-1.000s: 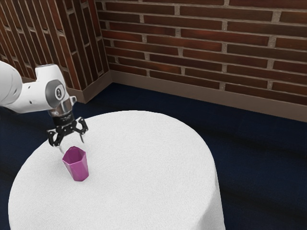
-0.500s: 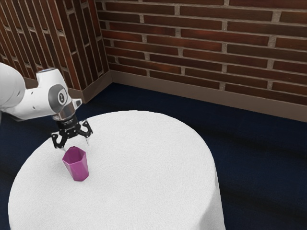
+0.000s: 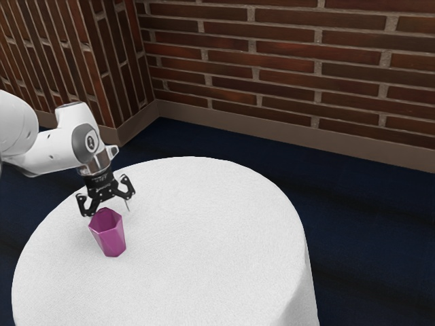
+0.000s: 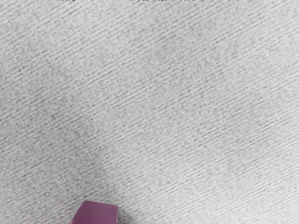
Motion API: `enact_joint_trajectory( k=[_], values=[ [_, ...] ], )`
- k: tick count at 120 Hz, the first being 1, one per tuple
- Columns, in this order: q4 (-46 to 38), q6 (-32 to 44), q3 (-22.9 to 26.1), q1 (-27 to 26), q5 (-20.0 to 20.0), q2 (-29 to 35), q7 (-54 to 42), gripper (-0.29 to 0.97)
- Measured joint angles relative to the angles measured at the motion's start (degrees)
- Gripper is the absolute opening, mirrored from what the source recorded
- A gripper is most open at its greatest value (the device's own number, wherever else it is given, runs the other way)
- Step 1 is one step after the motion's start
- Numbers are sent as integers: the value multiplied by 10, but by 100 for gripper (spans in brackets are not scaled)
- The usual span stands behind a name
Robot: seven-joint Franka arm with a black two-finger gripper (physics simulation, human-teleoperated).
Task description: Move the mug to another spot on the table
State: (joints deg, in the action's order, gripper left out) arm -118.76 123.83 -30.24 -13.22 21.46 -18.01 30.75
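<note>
It was a room inside a building, though what kind was hard to tell. Red brick walls [image 3: 285, 61] met in a corner, a brown strip [image 3: 306, 139] ran along their foot, the floor [image 3: 367, 204] was dark blue, and a round table [image 3: 204, 224] wore a white cloth.

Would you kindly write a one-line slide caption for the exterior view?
Franka arm's open gripper poised just above an upright purple mug on a round white table.

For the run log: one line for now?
gripper: open, over mug | mug: upright on table, not grasped | task: not done
</note>
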Motion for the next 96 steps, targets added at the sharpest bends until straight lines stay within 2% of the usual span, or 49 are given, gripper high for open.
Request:
enact_joint_trajectory(
  k=[18, 49, 77, 86, 96],
  values=[
    [1, -3, 5, 0, -32, 1, 0, 68],
    [1, -6, 11, -1, -46, 2, -1, 68],
    [1, 5, 13, -1, -98, 2, -25, 68],
    [1, 10, 17, 0, -102, 2, -34, 68],
    [1, 14, 20, -1, -87, 2, -38, 68]
  ],
)
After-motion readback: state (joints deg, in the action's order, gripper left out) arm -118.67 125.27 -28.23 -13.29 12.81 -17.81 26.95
